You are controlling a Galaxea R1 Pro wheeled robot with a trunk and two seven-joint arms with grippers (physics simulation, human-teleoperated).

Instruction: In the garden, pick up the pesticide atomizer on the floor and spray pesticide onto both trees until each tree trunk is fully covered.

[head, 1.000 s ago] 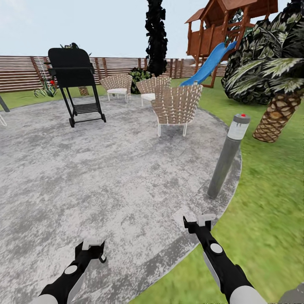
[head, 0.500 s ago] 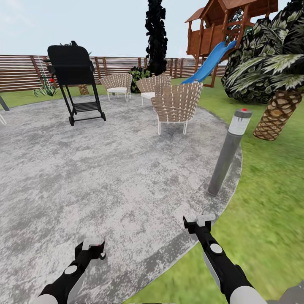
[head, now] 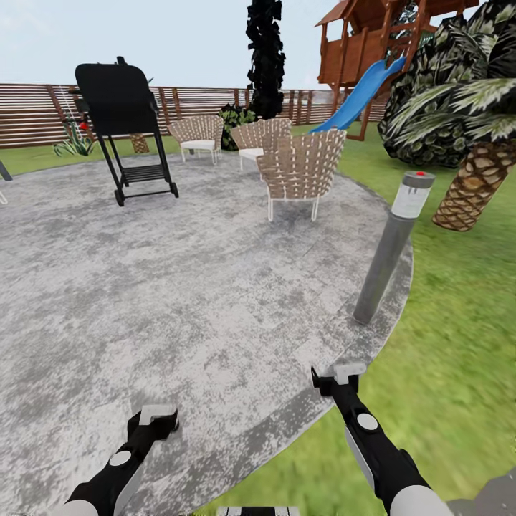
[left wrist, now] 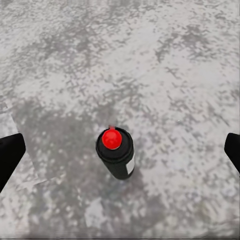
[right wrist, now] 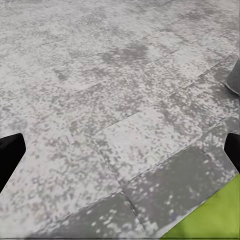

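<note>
- Floor (head: 179,287): mottled grey concrete pad, curved edge, grass lawn (head: 459,322) on the right; slat fence (head: 36,122) behind.
- Pesticide atomizer (left wrist: 116,153): upright on the concrete, red top up, between the left gripper's (left wrist: 120,155) fingers (left wrist: 10,155), touching neither.
- Left jaws spread wide, nothing held. Right gripper (right wrist: 120,150) likewise wide apart, empty, over paving near the grass edge.
- Around: black grill (head: 122,122), wicker chairs (head: 301,168), grey bollard light (head: 394,244) at the pad's rim ahead of the right arm, scaly palm (head: 476,183), playhouse with blue slide (head: 358,89).
</note>
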